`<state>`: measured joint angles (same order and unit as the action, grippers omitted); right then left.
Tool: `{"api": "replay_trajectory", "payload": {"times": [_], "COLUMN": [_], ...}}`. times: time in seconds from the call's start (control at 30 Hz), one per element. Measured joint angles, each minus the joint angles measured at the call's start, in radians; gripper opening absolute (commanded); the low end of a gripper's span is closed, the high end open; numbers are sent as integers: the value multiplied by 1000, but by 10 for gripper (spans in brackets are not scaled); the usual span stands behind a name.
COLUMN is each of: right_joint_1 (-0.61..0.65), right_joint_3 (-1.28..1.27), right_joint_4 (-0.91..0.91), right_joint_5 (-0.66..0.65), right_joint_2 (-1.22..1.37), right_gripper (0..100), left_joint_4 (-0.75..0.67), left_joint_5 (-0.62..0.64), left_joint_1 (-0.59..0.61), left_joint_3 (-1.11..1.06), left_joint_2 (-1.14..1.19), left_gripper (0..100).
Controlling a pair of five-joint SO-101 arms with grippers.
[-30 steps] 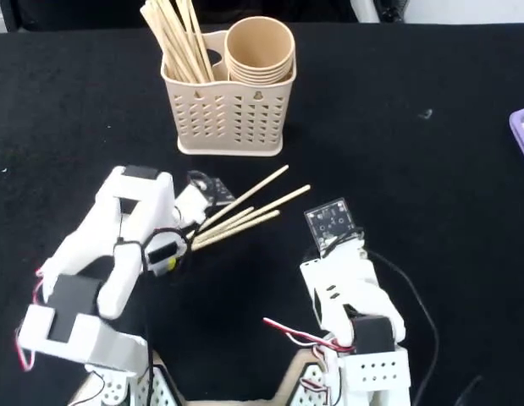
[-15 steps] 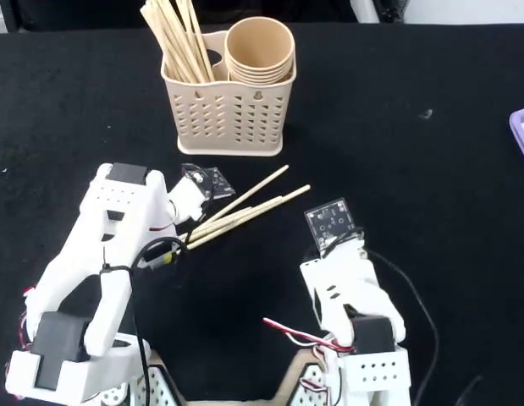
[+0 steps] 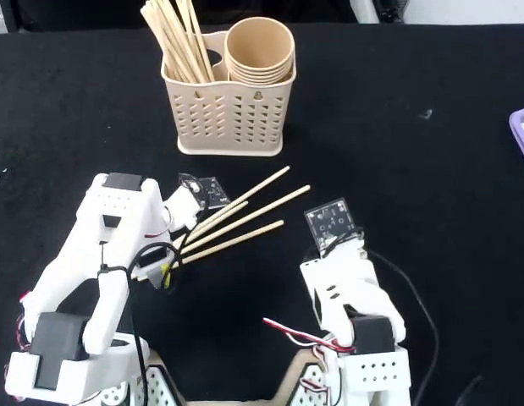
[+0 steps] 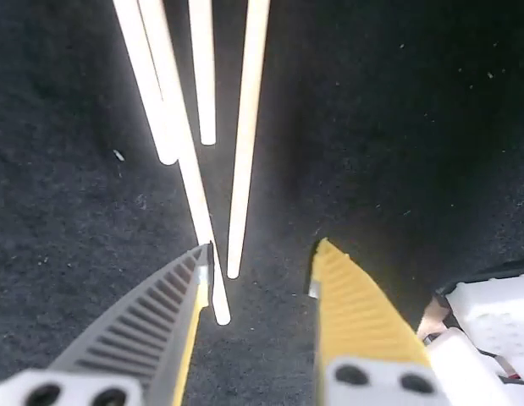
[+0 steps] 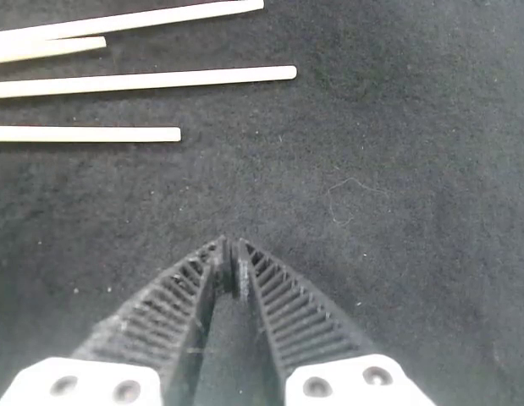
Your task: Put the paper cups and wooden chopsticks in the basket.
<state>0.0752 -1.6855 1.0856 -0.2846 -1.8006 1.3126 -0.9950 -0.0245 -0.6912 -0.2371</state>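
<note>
On the black table (image 3: 431,194), two white arms stand side by side.

Left arm (image 3: 101,254): bent forward and low. Its left pincer (image 4: 263,247) has the jaws spread, one grey and one yellow, with dark cloth showing between them.

Right arm (image 3: 350,296): folded back. Its right pincer (image 5: 230,247) has the jaws pressed together, nothing between them, and points down at the cloth.

Basket (image 3: 232,118): beige and perforated, standing upright. It sits beyond the left pincer, past the far ends of the loose chopsticks (image 3: 262,211), and well apart from both pincers.

Cups (image 3: 260,51): a nested stack standing upright in the basket compartment on the right pincer's side.

Stored chopsticks (image 3: 173,38): a leaning bundle in the other compartment, with the tips rising above the rim.

Loose chopsticks: four lie flat on the cloth, fanned out straight ahead of the left pincer. The near ends of two reach in between the spread jaws. One runs just beside the tip of the grey jaw; whether it touches cannot be told. The other lies in the gap, apart from the yellow jaw. The remaining two end short of the jaw tips. Their far ends lie ahead of the right pincer, crosswise to it and apart from it.

Purple object (image 3: 522,135): at the table edge, well apart from the right pincer.
</note>
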Motion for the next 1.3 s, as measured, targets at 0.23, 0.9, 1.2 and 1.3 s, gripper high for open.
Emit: {"api": "replay_trajectory", "payload": {"times": [0.23, 0.9, 1.2, 1.3], "right_joint_1": [0, 0, 0, 0], "right_joint_3": [0, 0, 0, 0], "right_joint_4": [0, 0, 0, 0], "right_joint_5": [0, 0, 0, 0], "right_joint_2": [0, 0, 0, 0], "right_gripper": [12, 12, 12, 12], "left_joint_4": [-129, -193, -81, -35], "left_joint_5": [11, 72, 74, 71], "left_joint_1": [0, 2, -6, -8], "left_joint_3": [-44, -38, -9, -9], "left_joint_2": [9, 166, 146, 57], "left_gripper": [188, 30, 30, 30]}}
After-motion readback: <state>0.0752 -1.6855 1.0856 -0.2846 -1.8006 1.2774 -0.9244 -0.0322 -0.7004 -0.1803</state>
